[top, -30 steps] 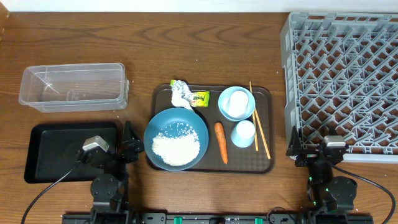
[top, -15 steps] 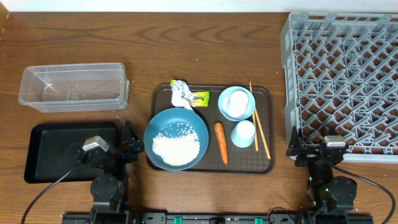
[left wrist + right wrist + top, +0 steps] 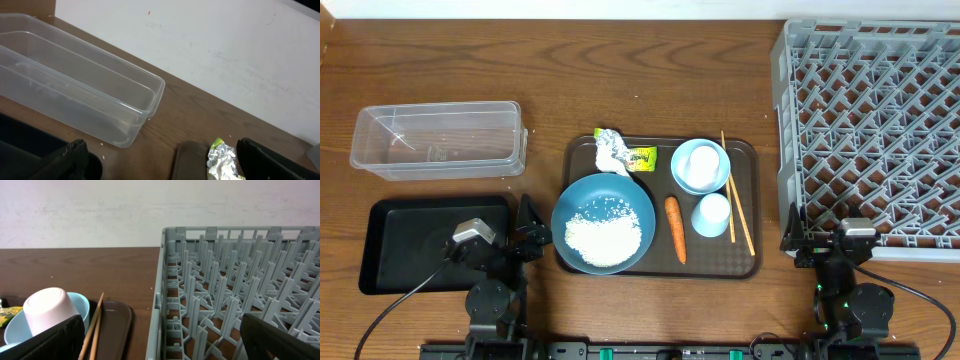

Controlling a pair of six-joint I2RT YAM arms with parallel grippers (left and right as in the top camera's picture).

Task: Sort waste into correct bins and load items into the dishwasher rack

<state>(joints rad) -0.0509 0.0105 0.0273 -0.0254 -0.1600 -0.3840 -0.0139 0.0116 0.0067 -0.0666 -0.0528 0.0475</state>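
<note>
Overhead, center frame, on brown tray (image 3: 745,262): dark-blue bowl (image 3: 563,205) heaped with rice (image 3: 603,235), carrot (image 3: 674,228) just right of it, crumpled wrapper (image 3: 612,150) and yellow-green packet (image 3: 642,158) side by side at tray's upper left. Upper right of tray: light-blue bowl (image 3: 679,165) with pale cup (image 3: 702,163) upside down inside; just below, second cup (image 3: 711,214), also inverted; chopsticks (image 3: 737,205) along right side. Upper left of frame, on tabletop (image 3: 620,70): clear tub (image 3: 438,140); below it, black tray (image 3: 410,245). Right side: grey rack (image 3: 870,120). Bottom of frame: left end effector (image 3: 532,232) between black tray and dark-blue bowl, fingers spread wide, holding nothing; right end effector (image 3: 798,240) at rack's lower left corner, likewise spread wide, holding nothing.
</note>
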